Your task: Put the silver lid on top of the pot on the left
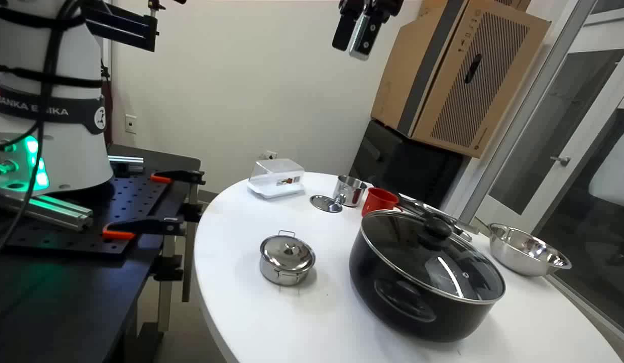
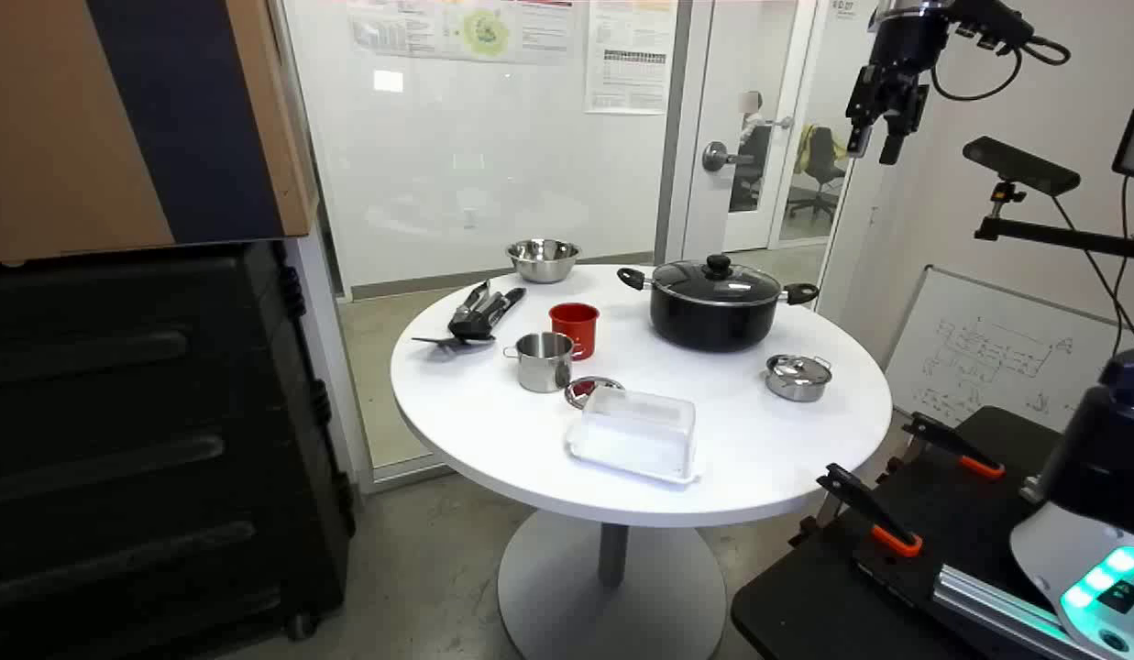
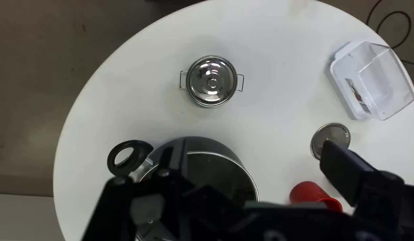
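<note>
Several utensils: farthest left on the white counter in an exterior view, overlapping, dark grips.
Steel bowl: upright, toward the back of the counter there.
Open pot: small, shiny, cylindrical; stands upright, mouth uncovered, handle on either side.
Red mug: upright, just beside the open pot; touching or not, cannot tell.
Loose silver lid: lies on the counter just beside the open pot, between it and the plastic box, in both exterior views.
Plastic box: white base, clear top; near the loose silver lid, apart from it.
Black pot: large, glass lid on, loop handles.
Lidded pot: small, steel, silver cover seated; in an exterior view right of the black pot, well apart from the open pot.
Gripper: high above the counter; jaws spread, the fingers well apart in the wrist view.
Robot base: far right, green lights lit.
</note>
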`<state>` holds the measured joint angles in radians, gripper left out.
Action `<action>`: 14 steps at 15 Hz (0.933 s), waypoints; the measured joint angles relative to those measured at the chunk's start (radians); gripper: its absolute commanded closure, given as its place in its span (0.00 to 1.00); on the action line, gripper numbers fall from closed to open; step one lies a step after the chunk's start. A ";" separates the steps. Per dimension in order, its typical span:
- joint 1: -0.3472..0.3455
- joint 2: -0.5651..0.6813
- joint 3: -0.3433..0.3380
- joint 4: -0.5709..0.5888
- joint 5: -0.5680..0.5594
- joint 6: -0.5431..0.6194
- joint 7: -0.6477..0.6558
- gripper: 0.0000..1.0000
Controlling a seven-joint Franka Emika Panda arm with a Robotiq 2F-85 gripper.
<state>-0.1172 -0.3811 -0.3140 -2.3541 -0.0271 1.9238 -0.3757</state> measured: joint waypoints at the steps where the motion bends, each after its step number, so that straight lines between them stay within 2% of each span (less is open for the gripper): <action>1: 0.000 0.000 0.000 0.000 0.000 0.000 0.000 0.00; 12: -0.023 0.000 0.009 0.001 0.000 -0.001 0.017 0.00; 14: -0.015 0.008 0.017 -0.005 0.001 -0.008 -0.020 0.00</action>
<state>-0.1326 -0.3729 -0.2969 -2.3589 -0.0263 1.9157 -0.3956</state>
